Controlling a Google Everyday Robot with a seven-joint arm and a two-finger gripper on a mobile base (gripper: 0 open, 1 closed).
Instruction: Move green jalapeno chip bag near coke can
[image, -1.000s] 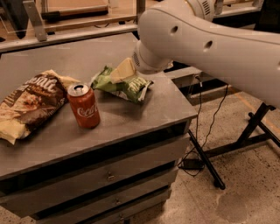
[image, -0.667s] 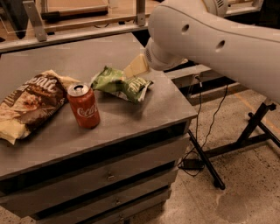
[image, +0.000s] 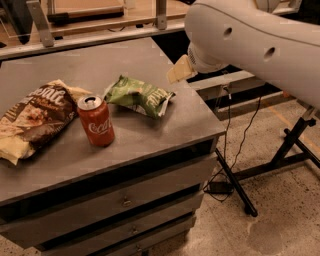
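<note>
Gripper (image: 180, 69): only a cream tip shows, poking out from under the big white arm (image: 250, 40). It hangs over the right rear part of the cabinet top (image: 165, 132). Wide or narrow: cannot tell. It sits up and to the right of the green bag (image: 141, 95), clear of it.

Green bag: lies flat and crumpled near the middle of the top.

Can (image: 95, 120): upright, just left of and in front of the green bag, with a narrow gap between them.

Brown bag (image: 35, 117): lies left of the can, right beside it. Contact cannot be told.

Drawers (image: 125, 200): stacked under the top.

Right of the cabinet: a black cable (image: 227, 130) hangs down, and a black stand (image: 295, 145) is on the speckled floor.
</note>
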